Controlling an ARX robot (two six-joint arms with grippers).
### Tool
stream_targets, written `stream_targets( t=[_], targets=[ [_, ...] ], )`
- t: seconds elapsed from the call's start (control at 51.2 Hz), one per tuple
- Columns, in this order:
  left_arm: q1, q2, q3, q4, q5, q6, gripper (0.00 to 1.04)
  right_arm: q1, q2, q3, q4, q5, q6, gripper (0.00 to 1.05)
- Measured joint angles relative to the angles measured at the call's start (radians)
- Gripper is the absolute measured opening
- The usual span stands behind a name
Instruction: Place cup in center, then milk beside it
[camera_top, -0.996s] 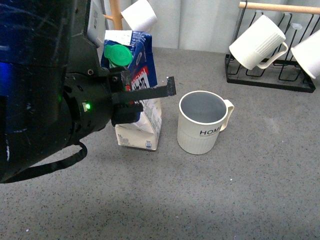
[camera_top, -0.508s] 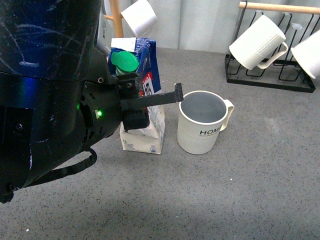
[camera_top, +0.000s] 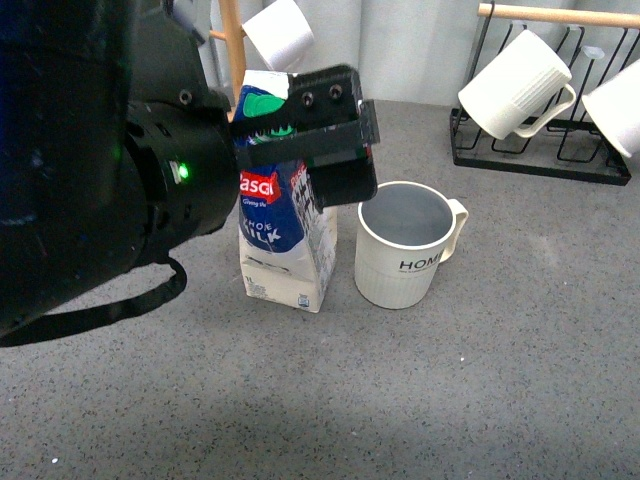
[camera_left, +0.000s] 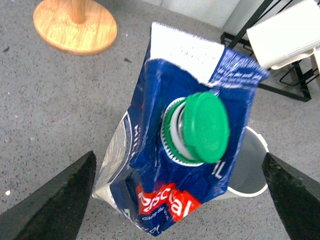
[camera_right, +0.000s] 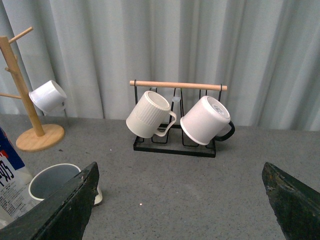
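The cup (camera_top: 403, 245), an off-white mug with "HOME" lettering, stands upright on the grey table with its handle to the right. Close to its left stands the milk (camera_top: 285, 240), a blue-and-white carton with a green cap (camera_left: 202, 127). My left gripper (camera_top: 338, 140) hovers over the carton's top and is open. In the left wrist view the left gripper (camera_left: 179, 165) has its fingers (camera_left: 60, 200) wide on either side of the carton, with gaps on both sides. My right gripper (camera_right: 180, 175) is open over bare table, with the cup (camera_right: 50, 181) and the milk (camera_right: 9, 185) off to one side.
A black wire rack (camera_top: 540, 160) at the back right holds a ribbed white mug (camera_top: 515, 85) and a smooth white mug (camera_top: 618, 105). A wooden mug tree (camera_top: 232, 40) with a white mug (camera_top: 280, 30) stands behind the carton. My bulky left arm (camera_top: 90, 170) fills the left.
The carton has shifted right, closer to the cup, and gone from tilted to nearly upright. My left gripper has risen from its side to above its top.
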Motion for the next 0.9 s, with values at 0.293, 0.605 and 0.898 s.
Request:
stream_targets(
  t=[0.293, 0.605, 0.898],
  targets=[
    [0.075, -0.186, -0.016, -0.019, -0.003, 0.009, 0.98, 0.0, 0.0, 0.0, 0.0, 0.0, 0.0, 0.95],
    [0.112, -0.202, -0.157, 0.32, -0.13, 0.261, 0.77, 0.0, 0.0, 0.0, 0.0, 0.0, 0.0, 0.95],
    [0.291, -0.476, -0.41, 0.352, 0.01, 0.458, 0.21, 0.0, 0.0, 0.0, 0.0, -0.001, 0.0, 0.95]
  ],
)
